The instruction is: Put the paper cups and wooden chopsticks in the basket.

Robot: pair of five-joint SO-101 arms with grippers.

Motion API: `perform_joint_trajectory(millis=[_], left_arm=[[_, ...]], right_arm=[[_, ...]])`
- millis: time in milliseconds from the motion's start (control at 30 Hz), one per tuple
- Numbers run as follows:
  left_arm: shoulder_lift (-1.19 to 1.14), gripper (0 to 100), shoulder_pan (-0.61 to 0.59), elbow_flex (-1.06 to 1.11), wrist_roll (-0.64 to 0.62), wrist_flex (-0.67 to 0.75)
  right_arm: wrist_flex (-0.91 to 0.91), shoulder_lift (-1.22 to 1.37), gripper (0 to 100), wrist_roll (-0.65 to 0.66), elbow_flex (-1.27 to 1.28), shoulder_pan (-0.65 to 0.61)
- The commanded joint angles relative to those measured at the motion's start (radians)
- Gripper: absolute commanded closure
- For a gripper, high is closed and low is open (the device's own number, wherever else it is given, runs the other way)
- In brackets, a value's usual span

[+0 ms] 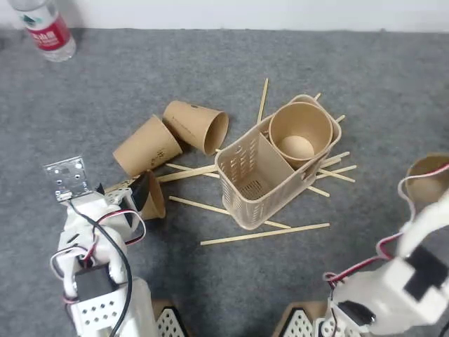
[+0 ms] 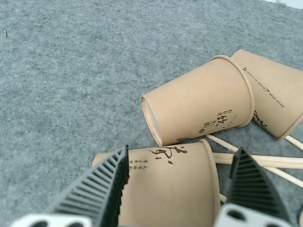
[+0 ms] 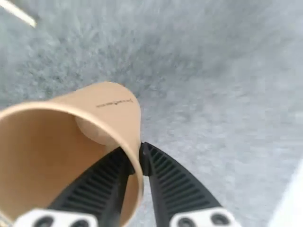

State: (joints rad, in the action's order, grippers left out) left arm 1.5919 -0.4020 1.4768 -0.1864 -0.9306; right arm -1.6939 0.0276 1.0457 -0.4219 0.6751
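Left claw (image 2: 183, 152) stands open, with one ribbed finger (image 2: 110, 182) on each side of the front cup (image 2: 165, 189). That cup lies on its side, and a gap shows between one finger and its rim. Seen from above, it sits at 8 o'clock from the basket (image 1: 245, 165).

Right claw (image 3: 140, 152) is closed on the rim of the held cup (image 3: 71, 142), one finger inside the wall and one outside. From above, this cup (image 1: 424, 181) is at 3 o'clock from the basket, well apart from it. I cannot tell whether it is off the carpet (image 1: 210, 63).

Two more cups lie on their sides, touching each other, at 9 to 10 o'clock from the basket. The mid cup (image 1: 147, 146) is just beyond the front cup. The far cup (image 1: 198, 126) has its mouth turned toward the basket.

A fifth, the basket cup (image 1: 300, 133), stands upright in the compartment at the basket's 1 o'clock end.

Chopsticks (image 1: 263, 234) lie loose on the carpet around the basket. One long one is at 6 o'clock and one is at 12 o'clock. Several poke out from under the basket at 3 o'clock, and a few run off toward 9 o'clock.

A bottle (image 1: 48, 29) stands at the far 10 o'clock corner.
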Motion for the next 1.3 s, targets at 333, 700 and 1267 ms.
perform_joint_trajectory(millis=[333, 700, 1267], left_arm=[[0.008, 67, -0.005, 0.002, -0.002, 0.028], [0.008, 67, -0.005, 0.004, -0.002, 0.028], [0.008, 67, -0.003, 0.004, -0.002, 0.029]], right_arm=[[-0.064, -0.430, 99.1, -0.477, -0.339, -0.492], [-0.099, -0.437, 99.2, -0.763, -0.276, -0.878], [-0.090, -0.530, 99.1, -0.784, 0.150, -0.771]])
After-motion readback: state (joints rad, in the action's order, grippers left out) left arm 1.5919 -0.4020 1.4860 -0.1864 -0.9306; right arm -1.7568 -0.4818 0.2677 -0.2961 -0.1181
